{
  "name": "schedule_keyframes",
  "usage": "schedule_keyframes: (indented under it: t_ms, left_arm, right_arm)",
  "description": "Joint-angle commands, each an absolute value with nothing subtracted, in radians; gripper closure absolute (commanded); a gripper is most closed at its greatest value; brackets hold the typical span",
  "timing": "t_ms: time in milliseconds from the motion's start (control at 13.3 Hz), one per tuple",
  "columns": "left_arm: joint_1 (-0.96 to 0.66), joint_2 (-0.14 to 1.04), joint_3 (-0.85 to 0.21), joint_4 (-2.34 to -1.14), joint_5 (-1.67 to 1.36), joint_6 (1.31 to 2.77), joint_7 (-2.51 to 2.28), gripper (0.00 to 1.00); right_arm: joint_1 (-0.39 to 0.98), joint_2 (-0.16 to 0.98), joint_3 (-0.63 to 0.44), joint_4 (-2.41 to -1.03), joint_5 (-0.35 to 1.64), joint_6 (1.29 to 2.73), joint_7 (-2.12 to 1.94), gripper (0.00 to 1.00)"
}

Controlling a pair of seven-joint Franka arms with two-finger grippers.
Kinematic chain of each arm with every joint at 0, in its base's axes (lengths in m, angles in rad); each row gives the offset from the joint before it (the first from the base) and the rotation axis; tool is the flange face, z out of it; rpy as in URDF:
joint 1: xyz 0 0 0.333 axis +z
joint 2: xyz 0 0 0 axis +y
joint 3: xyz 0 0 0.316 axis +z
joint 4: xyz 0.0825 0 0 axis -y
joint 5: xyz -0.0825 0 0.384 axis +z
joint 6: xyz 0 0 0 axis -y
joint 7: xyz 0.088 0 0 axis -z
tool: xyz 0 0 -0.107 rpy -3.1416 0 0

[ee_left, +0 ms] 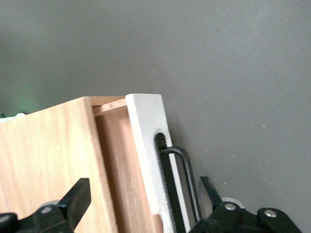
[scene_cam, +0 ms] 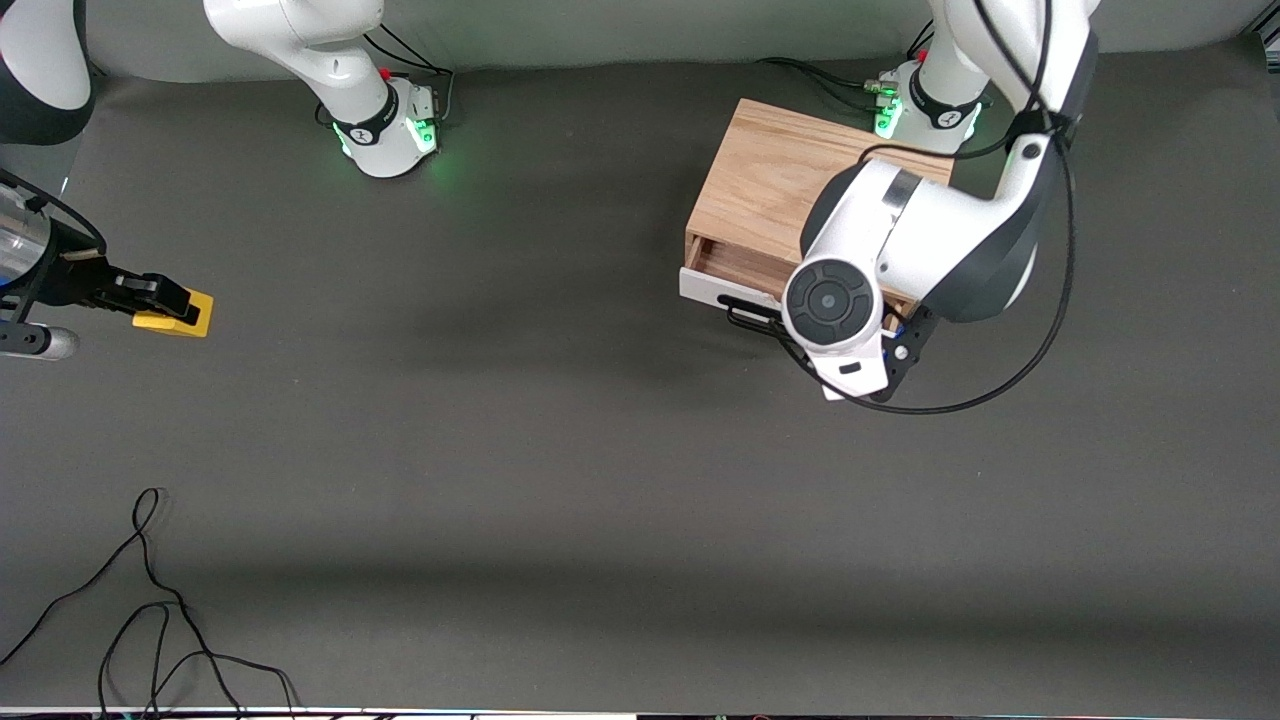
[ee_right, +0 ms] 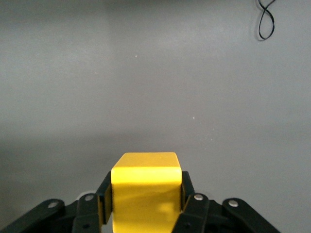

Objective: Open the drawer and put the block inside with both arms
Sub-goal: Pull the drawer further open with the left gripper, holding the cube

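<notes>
So far the drawer (scene_cam: 735,272) stands only partly out of its wooden box (scene_cam: 775,185) — I see a narrow strip of its light wood floor between the white front panel (ee_left: 153,160) and the box's edge, not yet room enough, I judge, to drop anything in. My left gripper (ee_left: 141,199) is at the drawer's front, its fingers spread wide, one over the box top and the other just past the black bar handle (ee_left: 182,187), so the handle sits between them without being pinched; from the front it shows beside my own wrist. My right gripper (ee_right: 146,194) is high above the right arm's end of the table, well apart from the box, with its fingers pressed against both sides of the yellow block (scene_cam: 178,313). The block hangs well above the table. What is left, as I read it: draw the drawer farther out, carry the block across, and set it inside.
</notes>
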State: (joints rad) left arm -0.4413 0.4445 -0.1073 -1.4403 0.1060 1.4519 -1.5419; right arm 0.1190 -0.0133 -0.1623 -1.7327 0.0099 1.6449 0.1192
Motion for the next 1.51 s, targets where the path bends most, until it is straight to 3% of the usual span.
schedule_keyframes:
  t_ms: [0,677,1430]
  left_arm:
    - [-0.459,0.480,-0.100,-1.437,0.091,1.471,-1.537,0.01]
    - [-0.436,0.563,-0.098,-1.488,0.049,1.762,-1.539,0.02]
    - [-0.445,0.581,-0.100,-1.543,-0.026,1.746,-1.537,0.03]
  right_arm:
    - [0.130,-0.106,-0.161,-1.851,-0.018,1.710,0.176,0.77]
    - [0.167,-0.115,-0.156,-1.870,-0.029,1.707,0.244,0.78]
    - [0.164,-0.097,-0.164,-1.870,-0.029,1.713,0.241,0.78]
